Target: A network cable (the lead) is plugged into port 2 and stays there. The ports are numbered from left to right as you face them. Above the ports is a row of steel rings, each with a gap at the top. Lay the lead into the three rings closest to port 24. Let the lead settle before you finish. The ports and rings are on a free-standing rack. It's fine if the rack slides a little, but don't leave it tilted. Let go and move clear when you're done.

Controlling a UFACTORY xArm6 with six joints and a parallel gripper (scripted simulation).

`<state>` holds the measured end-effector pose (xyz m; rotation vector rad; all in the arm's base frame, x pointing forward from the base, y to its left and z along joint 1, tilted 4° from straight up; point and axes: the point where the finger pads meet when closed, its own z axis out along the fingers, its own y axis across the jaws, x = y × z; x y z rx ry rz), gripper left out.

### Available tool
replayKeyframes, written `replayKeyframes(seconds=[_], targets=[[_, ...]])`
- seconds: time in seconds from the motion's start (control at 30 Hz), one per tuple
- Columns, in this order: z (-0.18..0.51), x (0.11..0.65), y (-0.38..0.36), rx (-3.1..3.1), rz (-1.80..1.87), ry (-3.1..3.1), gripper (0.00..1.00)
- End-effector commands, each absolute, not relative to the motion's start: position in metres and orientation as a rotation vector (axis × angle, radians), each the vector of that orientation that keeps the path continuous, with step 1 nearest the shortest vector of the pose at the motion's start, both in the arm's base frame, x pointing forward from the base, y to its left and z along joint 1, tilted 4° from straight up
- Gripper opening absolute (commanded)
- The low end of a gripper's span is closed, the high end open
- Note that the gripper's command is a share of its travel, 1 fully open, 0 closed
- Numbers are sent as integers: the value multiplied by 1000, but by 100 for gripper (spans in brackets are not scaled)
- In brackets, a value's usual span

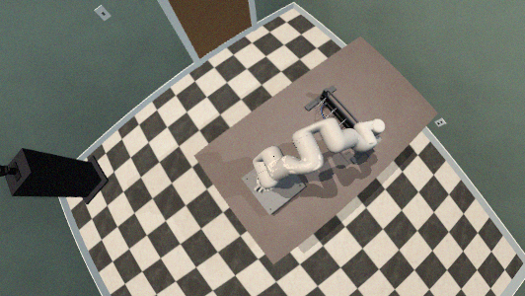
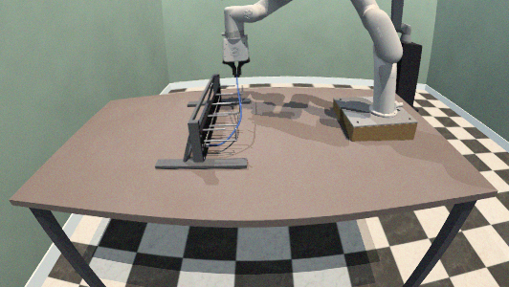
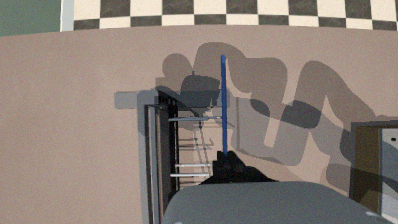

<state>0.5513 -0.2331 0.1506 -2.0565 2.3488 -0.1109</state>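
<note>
Landmark: the rack (image 1: 337,105) (image 2: 193,136) (image 3: 141,125), upright on the table (image 1: 232,148) (image 2: 287,167) (image 3: 75,125). Gripper (image 2: 236,76) (image 3: 224,161) above and arm-base side of it, fingers pinched on the blue lead (image 2: 240,112) (image 3: 224,100). Lead runs down, bowed (a lazy curve), to the rack's near end. Steel rings (image 2: 222,115) (image 3: 192,119) project from the rack toward the base (image 1: 271,209) (image 2: 383,131) (image 3: 365,165).

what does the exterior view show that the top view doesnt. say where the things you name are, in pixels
Only the exterior view shows the gripper (image 2: 236,76) shut on the blue lead (image 2: 240,107) and the table's legs (image 2: 62,244) (image 2: 442,244). Only the top view shows the brown door (image 1: 213,22) and wall outlets (image 1: 103,13) (image 1: 440,121). Both show the rack (image 1: 340,109) (image 2: 193,139), the arm (image 1: 308,150) (image 2: 385,43), its base plate (image 1: 271,209) (image 2: 407,120) and the black cabinet (image 1: 54,175) (image 2: 409,72).
</note>
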Motion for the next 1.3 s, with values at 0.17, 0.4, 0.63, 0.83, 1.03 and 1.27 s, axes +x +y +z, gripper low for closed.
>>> replayKeyframes(seconds=[0.17, 0.4, 0.63, 0.83, 1.03, 1.27], targets=[[143, 553, -233, -2057, -114, 2346, 0], [131, 554, -233, -2057, -114, 2346, 0], [121, 554, -234, -2057, -114, 2346, 0], [109, 555, -234, -2057, -114, 2346, 0], [97, 556, -235, -2057, -114, 2346, 0], [88, 556, -235, -2057, -114, 2346, 0]])
